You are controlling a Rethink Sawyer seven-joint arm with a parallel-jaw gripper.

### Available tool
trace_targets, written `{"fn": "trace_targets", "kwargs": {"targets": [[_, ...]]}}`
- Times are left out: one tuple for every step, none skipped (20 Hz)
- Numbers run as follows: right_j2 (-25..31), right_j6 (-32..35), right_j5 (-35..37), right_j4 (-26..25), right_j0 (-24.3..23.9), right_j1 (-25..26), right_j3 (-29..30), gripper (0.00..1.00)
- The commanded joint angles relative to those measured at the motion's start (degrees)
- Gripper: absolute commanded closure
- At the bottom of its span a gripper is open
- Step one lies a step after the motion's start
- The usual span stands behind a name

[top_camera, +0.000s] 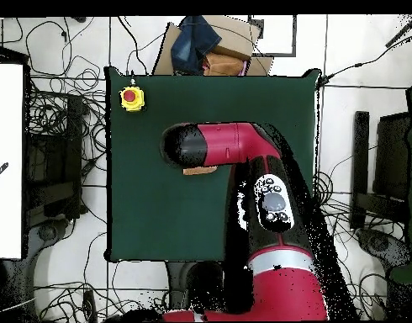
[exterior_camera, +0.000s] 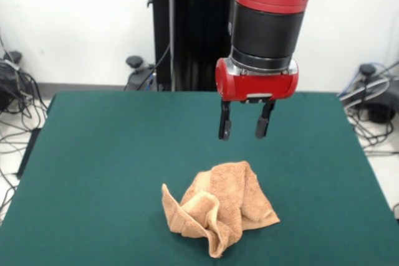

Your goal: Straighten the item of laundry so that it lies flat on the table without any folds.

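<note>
Bright, even room light; soft shadows, slight blur, no glare.

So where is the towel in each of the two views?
Front view: the towel lies crumpled low in the middle, below the open gripper.
Overhead view: only a tan sliver shows, the arm covers the rest.
Shared landmark: the green table.

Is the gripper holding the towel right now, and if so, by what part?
Nothing is held. The gripper hangs open above the table, apart from the crumpled towel, which lies on its own.
</note>
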Motion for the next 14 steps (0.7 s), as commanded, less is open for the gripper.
{"fn": "trace_targets", "kwargs": {"targets": [[1.34, 3.07, -0.99, -2.62, 0.88, 2.41, 6.84, 0.0], [1.25, 3.33, -1.53, -2.71, 0.78, 2.26, 7.47, 0.0], [1.33, 3.26, -1.77, -2.82, 0.78, 2.34, 7.55, 0.0], [1.45, 2.98, -1.83, -2.91, 0.67, 2.24, 7.47, 0.0], [1.47, 2.93, -2.07, -2.98, 0.52, 2.26, 7.66, 0.0], [1.42, 2.94, -1.92, -2.88, 0.32, 2.26, 7.8, 0.0], [1.19, 3.29, -1.96, -2.8, 0.31, 2.35, 7.96, 0.0], [1.12, 3.44, -1.84, -2.66, 0.18, 2.61, 8.04, 0.0], [1.15, 3.53, -1.88, -2.54, 0.04, 2.89, 8.15, 0.0], [1.17, 3.55, -2.21, -2.59, -0.12, 3.06, 8.25, 0.0], [1.2, 3.49, -2.51, -2.71, -0.16, 3.1, 8.31, 0.0], [1.4, 3.24, -2.73, -2.78, -0.3, 3.18, 8.29, 0.0], [1.59, 2.98, -2.96, -2.86, -0.44, 3.26, 8.27, 0.0], [1.89, 2.75, -3.53, -2.92, -0.85, 3.28, 8.84, 0.0]]}}
